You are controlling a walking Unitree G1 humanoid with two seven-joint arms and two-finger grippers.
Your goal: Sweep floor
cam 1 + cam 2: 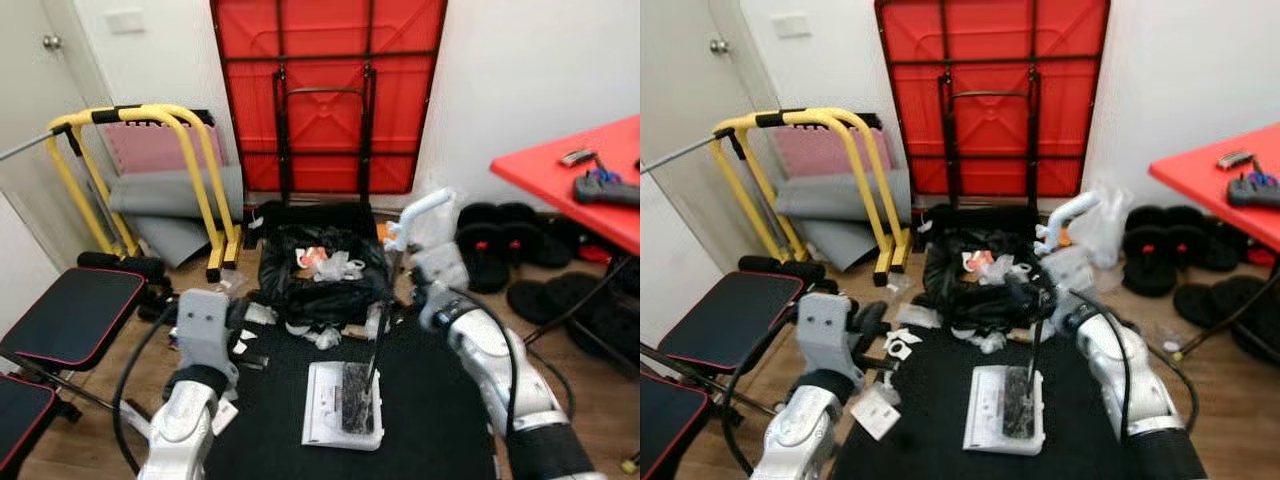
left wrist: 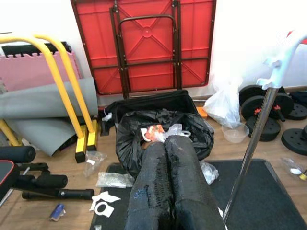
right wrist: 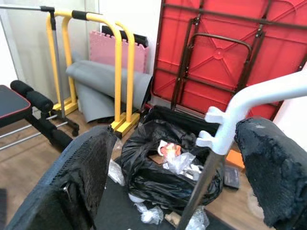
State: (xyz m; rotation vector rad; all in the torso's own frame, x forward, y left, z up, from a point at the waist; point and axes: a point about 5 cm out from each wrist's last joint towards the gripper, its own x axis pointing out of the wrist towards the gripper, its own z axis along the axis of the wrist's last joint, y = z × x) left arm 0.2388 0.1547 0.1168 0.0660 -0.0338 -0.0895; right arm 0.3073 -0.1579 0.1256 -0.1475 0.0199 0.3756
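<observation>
Fingers of the right gripper (image 3: 177, 177) are spread wide, with the broom (image 3: 225, 127) rising between them and touching neither; the fingers of the left gripper (image 2: 168, 187) are pressed together and hold nothing. From the right fingers, the broom's white hooked handle sits just above and its metal shaft runs down and slightly forward, so the long axis stands close to upright, ending at the dustpan (image 1: 343, 405) lying on the black mat (image 1: 430, 400). Right arm is much the nearer; the shaft stands well off to the side of the left fingers. Beyond both sets of fingers lies the black bag (image 2: 165, 127), open, with scraps (image 2: 103, 206) scattered on the wood floor (image 2: 57, 191) beside it. Judged next step: close the right fingers across the shaft.
</observation>
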